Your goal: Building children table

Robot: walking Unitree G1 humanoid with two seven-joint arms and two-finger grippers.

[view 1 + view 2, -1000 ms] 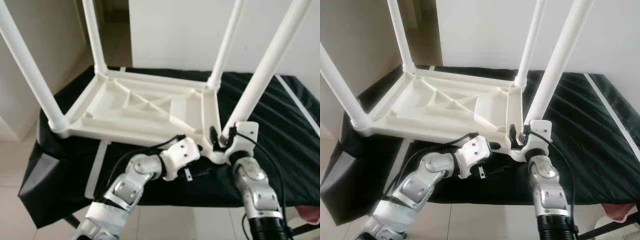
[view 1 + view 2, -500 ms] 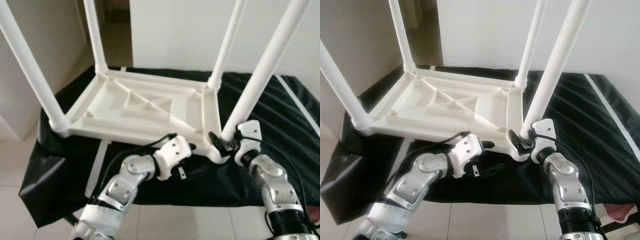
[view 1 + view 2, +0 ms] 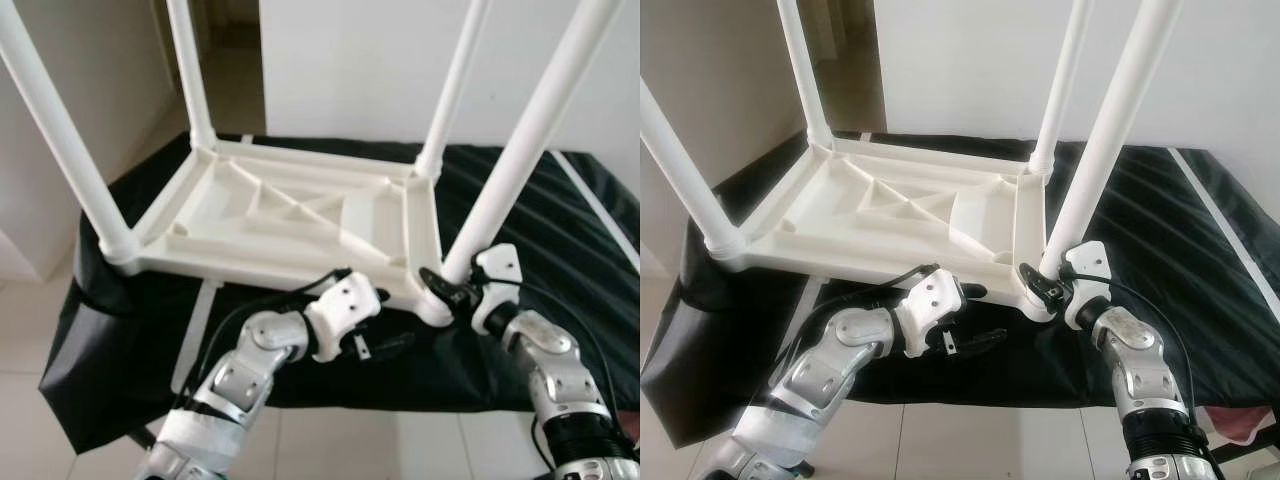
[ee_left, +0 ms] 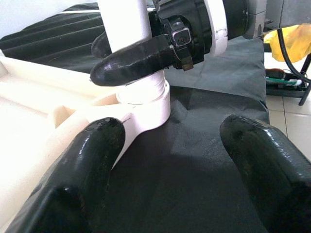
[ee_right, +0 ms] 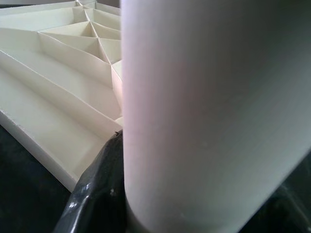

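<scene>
White plastic children's table (image 3: 290, 215) upside down on black cloth-covered surface (image 3: 560, 230), four long round legs pointing up. Right gripper (image 3: 447, 289) clamped around base of near right leg (image 3: 520, 165). Left gripper (image 4: 170, 160) spread wide, just beside same corner, above cloth.

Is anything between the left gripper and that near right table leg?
Nothing visible. The left gripper is open over bare black cloth, facing the leg at its socket. The right gripper already clamps that leg's base.
</scene>
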